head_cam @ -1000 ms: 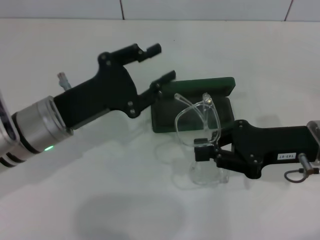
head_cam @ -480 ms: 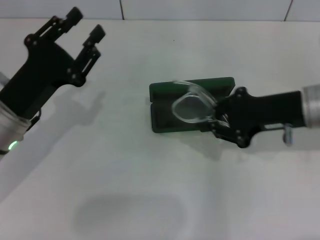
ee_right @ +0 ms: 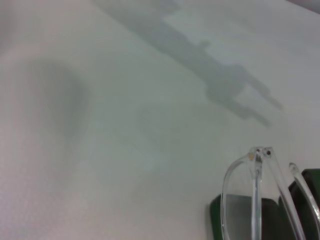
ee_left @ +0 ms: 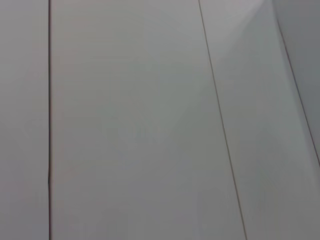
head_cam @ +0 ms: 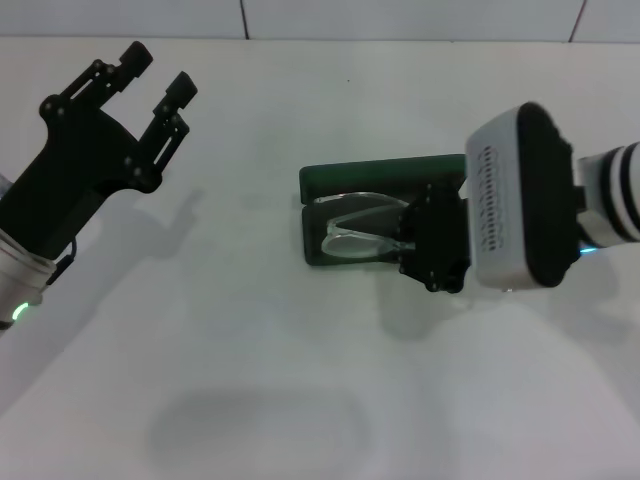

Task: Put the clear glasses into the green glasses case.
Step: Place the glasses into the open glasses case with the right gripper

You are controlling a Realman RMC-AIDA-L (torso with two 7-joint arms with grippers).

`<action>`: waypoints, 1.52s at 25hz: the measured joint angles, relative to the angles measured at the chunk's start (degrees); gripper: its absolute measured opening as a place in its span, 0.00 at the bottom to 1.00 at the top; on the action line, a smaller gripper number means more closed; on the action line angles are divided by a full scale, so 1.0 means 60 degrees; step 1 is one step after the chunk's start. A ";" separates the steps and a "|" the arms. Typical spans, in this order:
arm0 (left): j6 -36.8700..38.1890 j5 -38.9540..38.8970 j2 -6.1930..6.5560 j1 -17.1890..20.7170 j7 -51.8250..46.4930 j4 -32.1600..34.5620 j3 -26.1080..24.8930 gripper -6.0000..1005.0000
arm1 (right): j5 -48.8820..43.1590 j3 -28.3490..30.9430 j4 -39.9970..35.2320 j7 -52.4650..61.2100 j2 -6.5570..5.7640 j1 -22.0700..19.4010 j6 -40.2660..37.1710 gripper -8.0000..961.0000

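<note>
The green glasses case [head_cam: 382,180] lies open in the middle of the white table, lid tilted back, dark tray toward me. The clear glasses [head_cam: 348,236] sit low over the tray, their lenses toward the case's left end. My right gripper [head_cam: 412,240] comes in from the right and is shut on the clear glasses at their right end, right over the tray. In the right wrist view the clear glasses [ee_right: 255,192] hang just above the case's corner [ee_right: 216,214]. My left gripper [head_cam: 158,72] is raised at the far left, open and holding nothing.
The white wrist housing [head_cam: 520,195] of the right arm hangs over the case's right end. Bare white tabletop [head_cam: 300,380] surrounds the case. A tiled wall edge [head_cam: 400,20] runs along the back. The left wrist view shows only white panels with seams [ee_left: 220,125].
The left gripper pulled away from the case to the far left. The right gripper carried the glasses from in front of the case down into its tray, its wrist turning over.
</note>
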 joint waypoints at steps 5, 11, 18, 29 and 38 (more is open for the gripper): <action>-0.0007 -0.0008 -0.0003 -0.0027 -0.0004 -0.0005 0.0018 0.48 | -0.0418 -0.0587 -0.0078 -0.0017 0.0001 -0.0052 0.0898 0.13; -0.0033 -0.0013 -0.0005 -0.0099 -0.0006 -0.0009 0.0041 0.48 | -0.1137 -0.1238 -0.0099 -0.0025 0.0007 -0.0075 0.1682 0.13; -0.0171 -0.0013 -0.0005 -0.0210 -0.0006 -0.0023 0.0037 0.48 | -0.1839 -0.1942 -0.0077 0.0017 0.0019 -0.0176 0.2562 0.13; -0.0258 -0.0011 -0.0004 -0.0261 -0.0020 -0.0024 0.0047 0.48 | -0.2177 -0.2150 -0.0133 0.0224 0.0042 -0.0548 0.2916 0.13; -0.0281 0.0091 0.0011 -0.0161 -0.0103 -0.0024 0.0053 0.48 | -0.2511 -0.2664 -0.0200 0.0376 0.0045 -0.0972 0.3864 0.13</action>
